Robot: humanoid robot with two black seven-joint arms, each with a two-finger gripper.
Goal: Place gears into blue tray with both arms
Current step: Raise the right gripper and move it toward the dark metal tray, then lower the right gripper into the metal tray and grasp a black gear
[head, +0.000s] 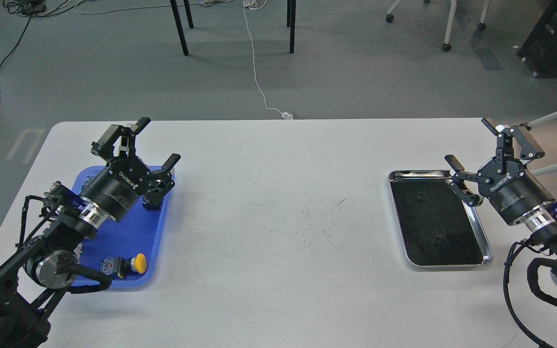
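Two gears sit in the steel tray (pixel 487 241) on the right of the worktop (pixel 278 217): far gear (pixel 421 196) toward the tray's back, near gear (pixel 437 235) toward its front. Both are black on a black liner, so barely readable; teeth can't be resolved.

Blue tray (pixel 128 232) is on the left, well apart from the steel one. It already carries a yellow-cap push button (pixel 124 264) near its front edge, plus something dark under the left claw I can't identify.

Left claw (pixel 158 141): spread, empty, hanging over the blue tray's far end. Right claw (pixel 471 147): spread, empty, over the steel tray's far right corner, nearer the far gear.

Handling, my read:
- tiny, light, rigid parts; not fragile
- likely slick on the liner, may skate if nudged off-centre
- very thin profile, so fingertips must come right down to the tray floor
- pinch across the outer diameter, fingers square on opposite teeth; bore looks too small to use

Orientation: both seem to lie flat, bore axis pointing up. Round, so no long axis and approach yaw is free. The low tray rim is the only constraint near the edges.
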